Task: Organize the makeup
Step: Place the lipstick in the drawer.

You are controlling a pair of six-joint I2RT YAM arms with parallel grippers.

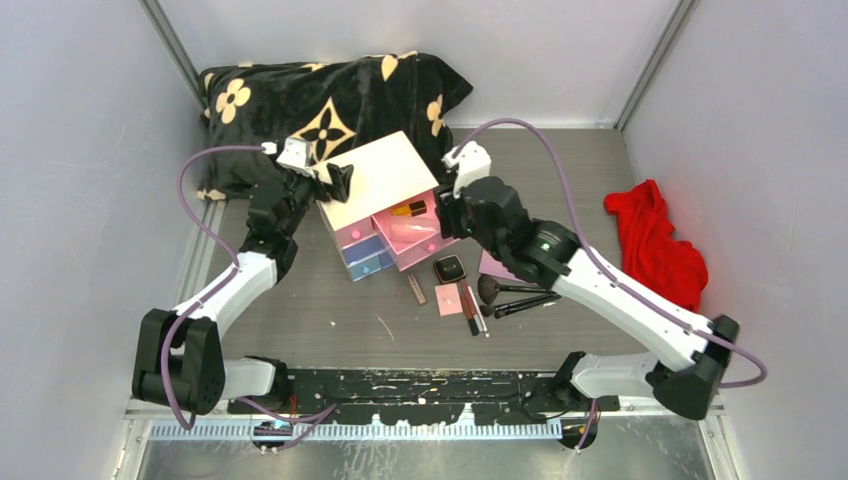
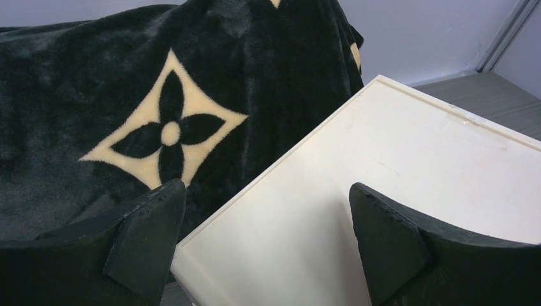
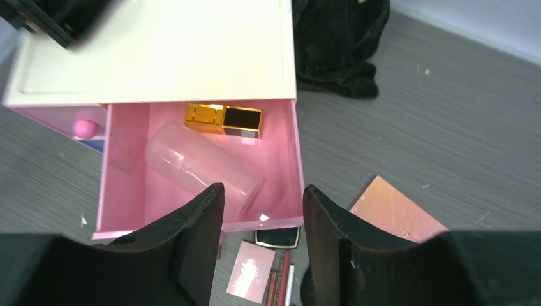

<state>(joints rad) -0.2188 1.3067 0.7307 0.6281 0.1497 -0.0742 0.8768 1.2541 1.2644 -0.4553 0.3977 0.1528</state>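
Note:
The white chest point(image 1: 375, 175) stands mid-table with its pink drawer point(image 1: 432, 252) pulled out. Inside lie a gold-and-black lipstick point(image 3: 223, 119) and a small clear jar point(image 3: 201, 167). My right gripper point(image 3: 263, 197) hovers over the drawer's front right corner, open, with nothing between its fingers. On the table in front lie a black compact point(image 1: 449, 268), a pink compact point(image 1: 449, 299), slim tubes point(image 1: 470, 308), two black-handled brushes point(image 1: 510, 295) and the iridescent palette point(image 3: 395, 210), partly under my right arm. My left gripper point(image 2: 268, 197) is open, straddling the chest top's point(image 2: 383, 159) back left corner.
A black blanket with cream flowers point(image 1: 320, 90) is bunched behind the chest. A red cloth point(image 1: 655, 240) lies at the right near the wall. Purple and blue drawers point(image 1: 365, 255) sit shut below the pink ones. One more tube point(image 1: 416, 288) lies by the chest's front.

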